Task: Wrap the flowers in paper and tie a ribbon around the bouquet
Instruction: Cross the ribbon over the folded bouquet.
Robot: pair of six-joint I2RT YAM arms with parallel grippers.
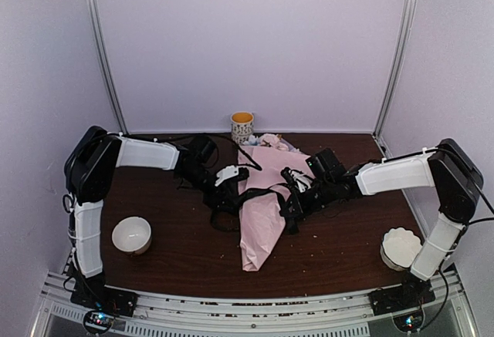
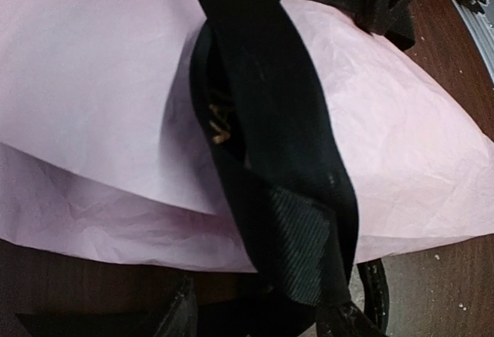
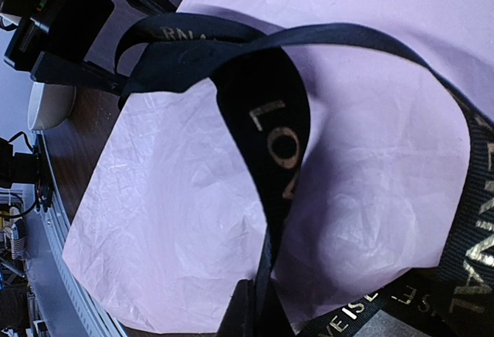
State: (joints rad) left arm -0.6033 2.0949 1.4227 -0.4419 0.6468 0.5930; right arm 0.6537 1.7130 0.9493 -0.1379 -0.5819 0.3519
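The bouquet [image 1: 261,217] is a pink paper cone lying mid-table with its point toward the near edge, and pale flowers [image 1: 272,143] show at its far wide end. The black ribbon [image 1: 258,193] with gold lettering crosses the cone. My left gripper [image 1: 230,194] sits at the cone's left flank. In the left wrist view its jaws stand apart, open [image 2: 258,306], and the ribbon [image 2: 270,121] drapes between them over the paper [image 2: 93,82]. My right gripper [image 1: 293,200] is at the right flank, shut [image 3: 270,306] on the ribbon [image 3: 274,136], which loops over the paper [image 3: 177,198].
A patterned mug [image 1: 241,127] stands at the back, just behind the flowers. A white bowl [image 1: 131,234] sits at front left beside the left arm. A white fluted dish [image 1: 401,248] sits at front right by the right arm. A metal rail [image 1: 247,306] runs along the near edge.
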